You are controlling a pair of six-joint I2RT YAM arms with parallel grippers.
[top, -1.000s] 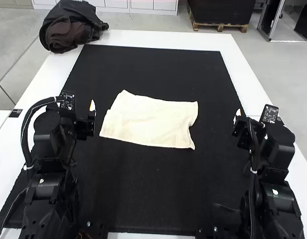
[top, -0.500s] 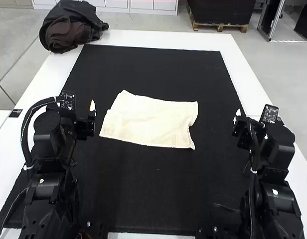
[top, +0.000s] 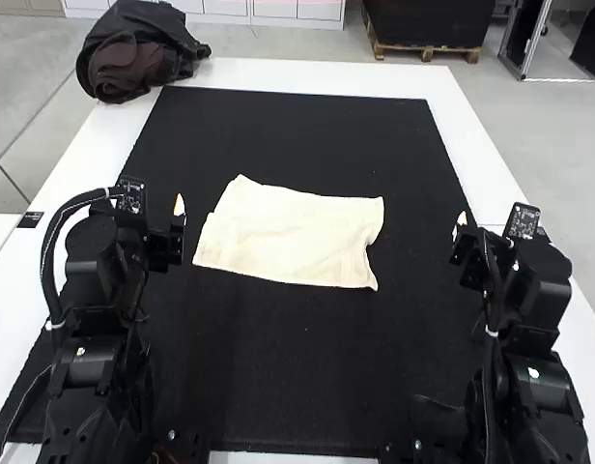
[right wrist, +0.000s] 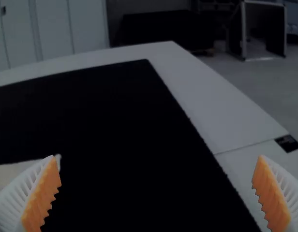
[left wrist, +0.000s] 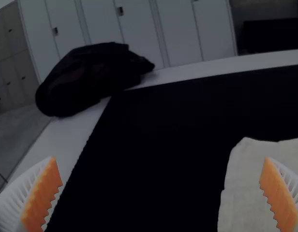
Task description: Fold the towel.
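Observation:
The cream towel lies on the black mat in the high view, roughly rectangular with uneven edges and slight wrinkles. My left gripper is just left of it, not touching. My right gripper stands farther off on its right side. In the left wrist view, my left gripper has its fingers wide apart, with part of the towel beyond. The right wrist view has my right gripper open too, nothing between its pads, and a towel corner past one finger.
A black mat covers most of the white table. A dark bundled bag or garment rests at the table's far left corner, well beyond the towel.

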